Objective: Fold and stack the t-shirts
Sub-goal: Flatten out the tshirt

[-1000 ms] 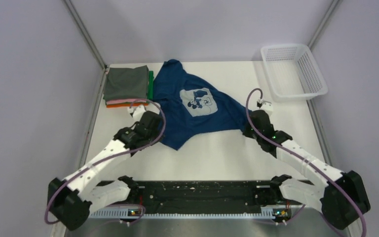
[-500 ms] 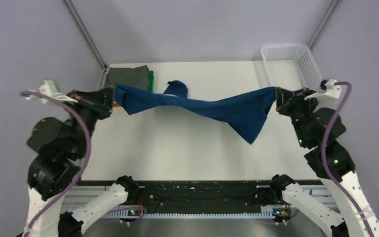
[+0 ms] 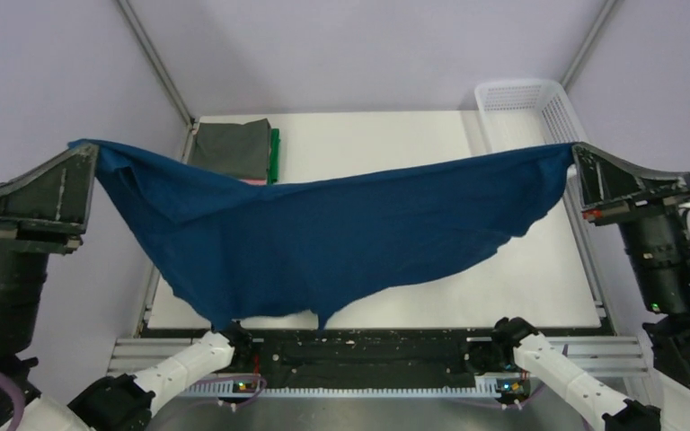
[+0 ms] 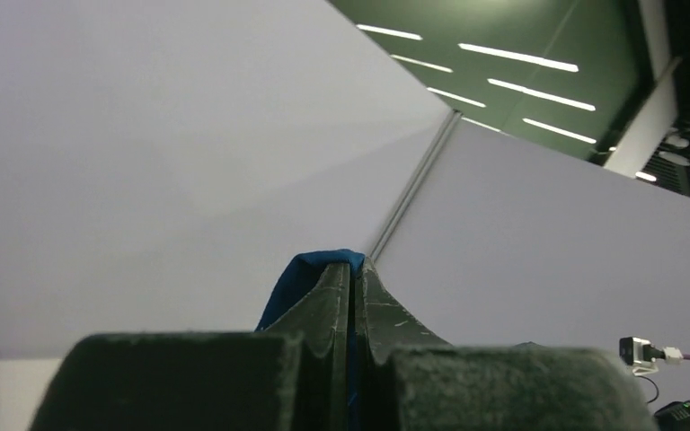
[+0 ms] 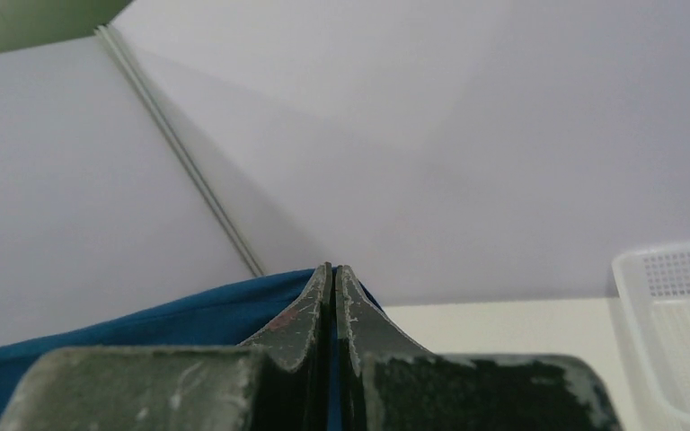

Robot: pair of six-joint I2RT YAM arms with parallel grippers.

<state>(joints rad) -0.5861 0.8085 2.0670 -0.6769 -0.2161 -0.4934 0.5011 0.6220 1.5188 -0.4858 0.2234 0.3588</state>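
Observation:
The navy blue t-shirt (image 3: 323, 233) hangs stretched in the air between both grippers, high above the table, its plain side toward the camera; the print is hidden. My left gripper (image 3: 88, 148) is shut on its left corner, blue cloth showing at the fingertips in the left wrist view (image 4: 352, 262). My right gripper (image 3: 575, 148) is shut on its right corner, also seen in the right wrist view (image 5: 331, 269). A stack of folded shirts (image 3: 234, 148), grey on top with a green edge and a pink sliver, lies at the table's far left.
A white plastic mesh basket (image 3: 526, 103) stands at the far right corner, also in the right wrist view (image 5: 678, 323). The hanging shirt hides much of the white table (image 3: 377, 144). Enclosure walls and metal posts stand close on both sides.
Both grippers have risen and spread apart with the shirt's corners, lifting it off the table into a wide hanging sheet near the camera.

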